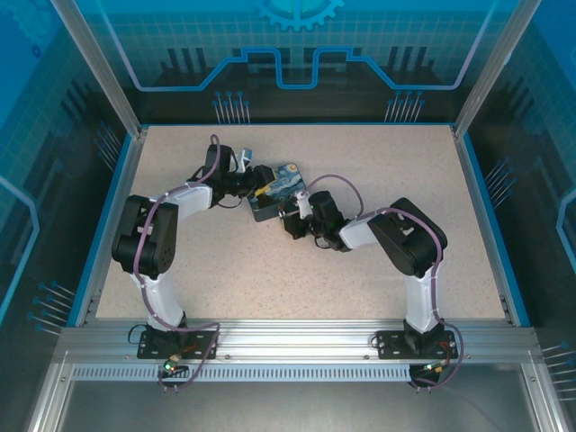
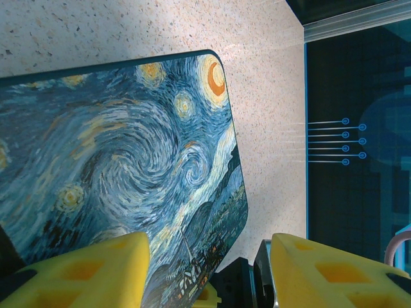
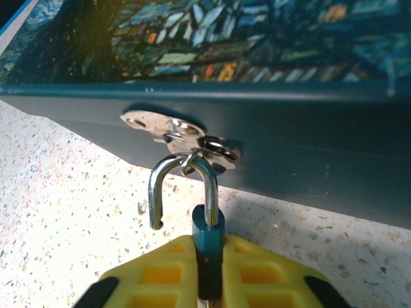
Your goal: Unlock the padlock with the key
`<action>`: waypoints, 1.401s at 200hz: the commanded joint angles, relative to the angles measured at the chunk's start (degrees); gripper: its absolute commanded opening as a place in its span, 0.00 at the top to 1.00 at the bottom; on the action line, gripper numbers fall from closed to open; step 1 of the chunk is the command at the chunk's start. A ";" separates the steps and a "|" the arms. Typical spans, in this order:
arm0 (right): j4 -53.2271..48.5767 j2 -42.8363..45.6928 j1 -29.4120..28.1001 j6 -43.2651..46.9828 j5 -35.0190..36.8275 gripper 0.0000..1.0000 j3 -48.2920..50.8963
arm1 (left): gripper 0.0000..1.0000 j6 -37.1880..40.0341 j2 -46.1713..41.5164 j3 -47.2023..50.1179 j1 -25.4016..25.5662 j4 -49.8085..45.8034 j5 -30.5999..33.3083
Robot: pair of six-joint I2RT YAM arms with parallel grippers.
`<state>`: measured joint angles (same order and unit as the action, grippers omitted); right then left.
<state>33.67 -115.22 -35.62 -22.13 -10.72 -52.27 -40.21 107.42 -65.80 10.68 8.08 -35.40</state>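
Padlock (image 3: 207,226): hung by its shackle (image 3: 182,174) from the hasp (image 3: 183,133) on the box's side wall; one shackle leg is seen free of the body.
Right gripper (image 3: 207,249): closed on the padlock, whose body is pinched between the yellow fingers (image 3: 157,276).
Left gripper (image 2: 209,249): held partly apart, with a box corner reaching between the fingers; a gap is left beside one finger.
Box (image 1: 277,191): laid flat mid-table (image 1: 378,153), flanked by both grippers.
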 commanded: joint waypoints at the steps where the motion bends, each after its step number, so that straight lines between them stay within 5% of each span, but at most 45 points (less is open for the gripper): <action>1: 0.30 0.20 -0.55 -0.39 0.69 0.94 0.68 | 0.46 -0.05 -0.14 1.55 0.62 -1.75 0.07; 125: -16.54 9.39 -1.41 -18.51 22.38 1.00 0.92 | 0.46 -3.04 -5.97 9.80 6.30 1.70 4.69; 280: -9.23 7.15 3.05 -26.79 23.32 1.00 -1.47 | 0.46 -4.00 -7.68 16.36 9.98 2.84 6.58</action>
<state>21.56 -107.09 -34.46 -46.17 8.91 -51.79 -43.62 98.94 -52.69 20.23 16.95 -30.20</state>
